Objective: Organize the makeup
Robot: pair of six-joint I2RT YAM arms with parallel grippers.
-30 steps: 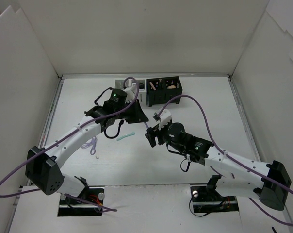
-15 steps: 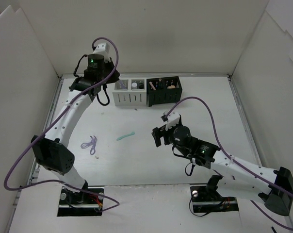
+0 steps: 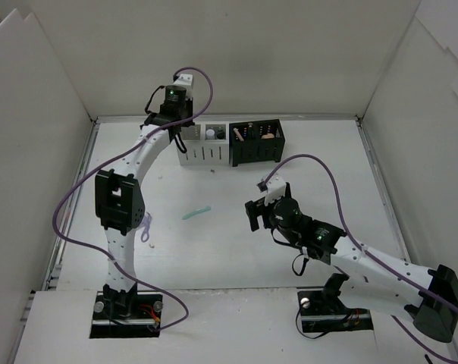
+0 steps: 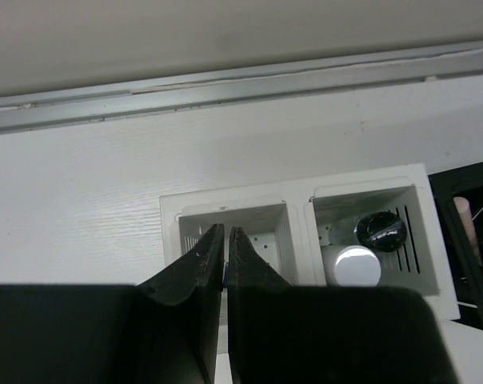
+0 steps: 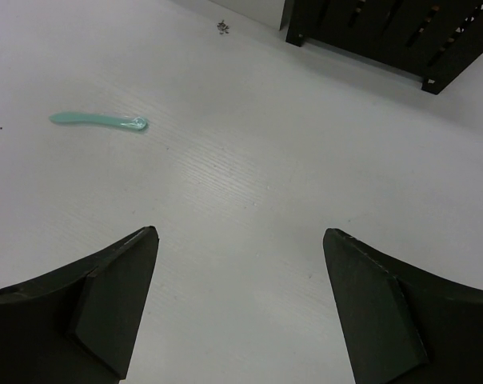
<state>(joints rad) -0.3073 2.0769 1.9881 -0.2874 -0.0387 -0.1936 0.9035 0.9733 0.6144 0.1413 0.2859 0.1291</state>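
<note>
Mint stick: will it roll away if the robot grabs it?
The mint stick looks thin and flat, so it probably won't roll. It lies flush on the smooth table, so it may skid when pinched. It's tiny, likely light.

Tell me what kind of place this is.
Probably a robot lab test cell, not a home: white board walls fence a white table, a cabled left arm and right arm are bolted at its near edge, and a mint-green stick lies before a white slotted box and a black slotted box.
</note>
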